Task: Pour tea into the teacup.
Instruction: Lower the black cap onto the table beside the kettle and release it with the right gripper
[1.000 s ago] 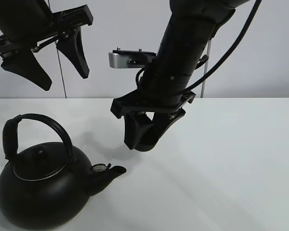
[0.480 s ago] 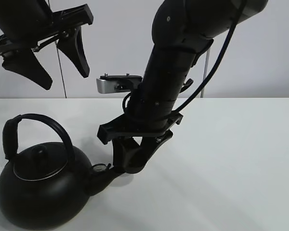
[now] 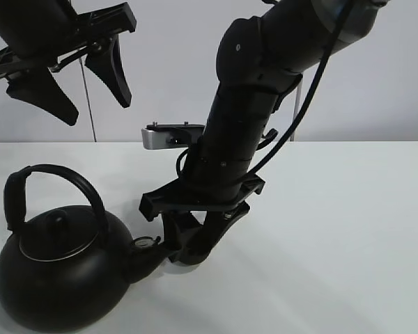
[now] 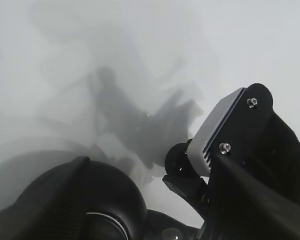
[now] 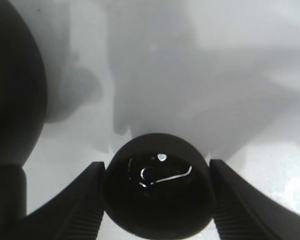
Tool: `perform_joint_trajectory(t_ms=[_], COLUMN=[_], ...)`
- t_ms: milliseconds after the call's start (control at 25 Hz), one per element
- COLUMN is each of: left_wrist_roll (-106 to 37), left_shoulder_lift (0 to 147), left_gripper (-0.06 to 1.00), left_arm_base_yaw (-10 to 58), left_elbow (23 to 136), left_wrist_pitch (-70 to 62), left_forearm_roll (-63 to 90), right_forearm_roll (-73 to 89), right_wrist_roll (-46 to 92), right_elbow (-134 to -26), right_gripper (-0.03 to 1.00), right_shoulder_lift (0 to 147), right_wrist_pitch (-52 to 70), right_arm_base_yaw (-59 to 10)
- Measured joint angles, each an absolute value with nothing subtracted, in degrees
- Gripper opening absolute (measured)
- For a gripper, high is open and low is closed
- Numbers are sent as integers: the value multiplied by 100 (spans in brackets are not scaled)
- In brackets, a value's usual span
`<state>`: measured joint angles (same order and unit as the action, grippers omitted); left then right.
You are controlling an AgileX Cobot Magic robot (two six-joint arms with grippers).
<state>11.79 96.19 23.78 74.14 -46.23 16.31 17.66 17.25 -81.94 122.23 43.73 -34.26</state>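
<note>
Teacup [image 5: 157, 192] nearly lost in ext. view, black on black inside right hand [image 3: 189, 252]; wrist view shows it clamped betw. both fingers, down by worktop [image 3: 334, 229], just beside kettle [image 3: 59, 278] spout [image 3: 157, 249], possibly touching; glint inside cup, contents unclear. Left hand [image 3: 94, 110] spread wide, empty, high above kettle.

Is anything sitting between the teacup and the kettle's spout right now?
Nothing visible. The teacup sits in the right gripper, close beside the kettle's spout, with only bare table around it.
</note>
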Motion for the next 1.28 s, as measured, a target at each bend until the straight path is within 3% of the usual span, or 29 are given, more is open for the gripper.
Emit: perform_joint_trajectory(t_ms=[1280], left_wrist_roll=[1179], left_shoulder_lift=[9619], left_gripper=[49], left_arm_base_yaw=[2378], left_elbow=[7414], left_wrist_pitch=[-4584], left_forearm_roll=[1631], right_forearm_roll=[1760], right_wrist_roll=[1721], right_elbow=[-8213], right_gripper=[43], right_shoulder_lift=[12228], right_wrist_pitch=[4665], right_arm_base_yaw=[-3426])
